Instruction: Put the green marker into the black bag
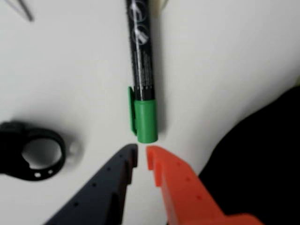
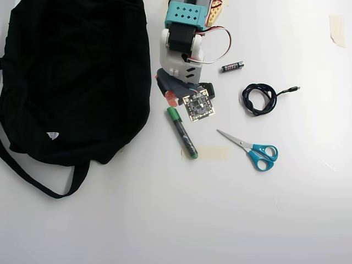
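The green marker (image 1: pixel 142 70) lies flat on the white table, with a dark barrel and a bright green cap (image 1: pixel 146 119). In the overhead view the marker (image 2: pixel 182 133) lies slanted just right of the black bag (image 2: pixel 77 77), which fills the upper left. My gripper (image 1: pixel 142 157) has a dark blue jaw and an orange jaw almost touching, with nothing between them. Its tips sit just short of the cap end and do not touch it. In the overhead view the gripper (image 2: pixel 171 99) is right of the bag, just above the cap. The bag's edge shows at the lower right of the wrist view (image 1: pixel 262 150).
A coiled black cable (image 2: pixel 258 99) lies right of the arm and a black band shows at the left of the wrist view (image 1: pixel 33 157). Blue-handled scissors (image 2: pixel 254 149), a small black battery (image 2: pixel 232 66) and tape strips (image 2: pixel 213 153) lie on the white table (image 2: pixel 165 220).
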